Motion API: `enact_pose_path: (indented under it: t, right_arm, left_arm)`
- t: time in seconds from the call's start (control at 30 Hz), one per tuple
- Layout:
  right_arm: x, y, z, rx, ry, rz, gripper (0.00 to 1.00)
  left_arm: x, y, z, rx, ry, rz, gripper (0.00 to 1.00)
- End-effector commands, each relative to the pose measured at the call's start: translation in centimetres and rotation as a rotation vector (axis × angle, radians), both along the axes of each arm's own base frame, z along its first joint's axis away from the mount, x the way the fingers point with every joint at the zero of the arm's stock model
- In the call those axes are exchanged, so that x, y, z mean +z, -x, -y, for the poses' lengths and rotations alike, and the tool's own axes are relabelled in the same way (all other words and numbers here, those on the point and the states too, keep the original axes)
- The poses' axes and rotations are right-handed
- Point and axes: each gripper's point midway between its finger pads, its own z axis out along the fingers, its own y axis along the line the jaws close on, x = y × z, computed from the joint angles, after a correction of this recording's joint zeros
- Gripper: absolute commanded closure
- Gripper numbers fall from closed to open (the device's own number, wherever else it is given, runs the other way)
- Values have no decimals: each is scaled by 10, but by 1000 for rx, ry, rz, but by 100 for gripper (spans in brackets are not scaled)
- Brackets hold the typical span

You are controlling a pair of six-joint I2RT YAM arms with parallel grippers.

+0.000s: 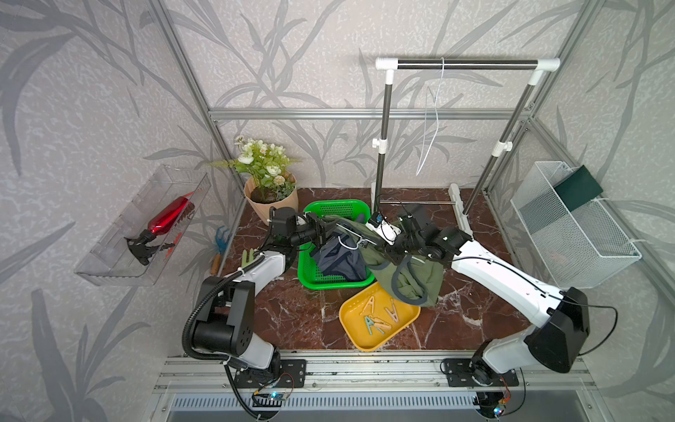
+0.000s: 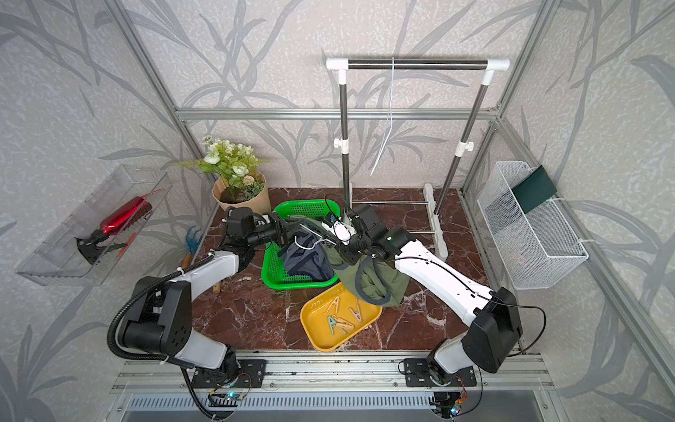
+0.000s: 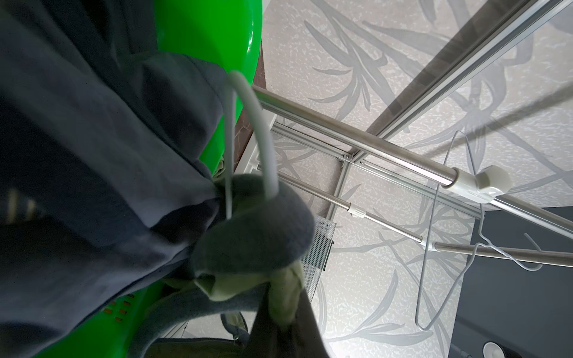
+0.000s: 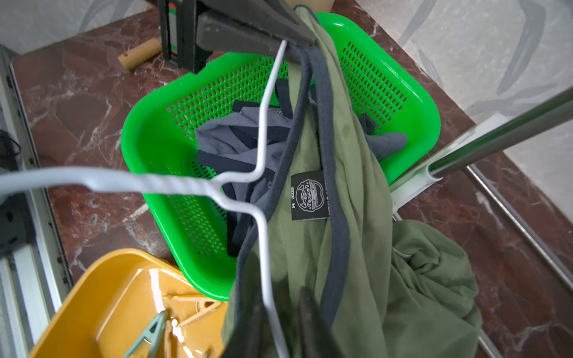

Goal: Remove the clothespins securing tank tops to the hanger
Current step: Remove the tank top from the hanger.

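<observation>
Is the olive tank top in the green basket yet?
Out: the olive tank top hangs on the white hanger, mostly beside the green basket.

The olive green tank top (image 1: 411,283) carries slate-blue trim (neck label (image 4: 310,195) black, printed white); the other tank top (image 1: 341,263) is slate-blue; the perforated plastic basket (image 1: 306,272) is bright green; the plastic tray (image 1: 352,329) mustard yellow; one A-shaped clothespin (image 1: 369,325) teal, the other clothespins (image 1: 369,305) pale tan; the thin wire hanger (image 4: 263,136) white.
</observation>
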Motion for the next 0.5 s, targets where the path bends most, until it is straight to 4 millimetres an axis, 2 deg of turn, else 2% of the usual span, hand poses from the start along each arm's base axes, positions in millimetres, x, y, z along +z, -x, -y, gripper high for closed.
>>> enact_pose_path:
  t: [0.0, 0.03, 0.47]
  right_arm:
    - [12, 6, 0, 3, -55, 3, 96]
    - [13, 7, 1, 5, -56, 2, 100]
    - [30, 28, 7, 13, -123, -28, 100]
  left_arm:
    - [14, -6, 0, -16, 34, 30, 100]
    - [13, -7, 0, -15, 34, 27, 100]
    - [13, -14, -21, 12, 3, 22, 98]
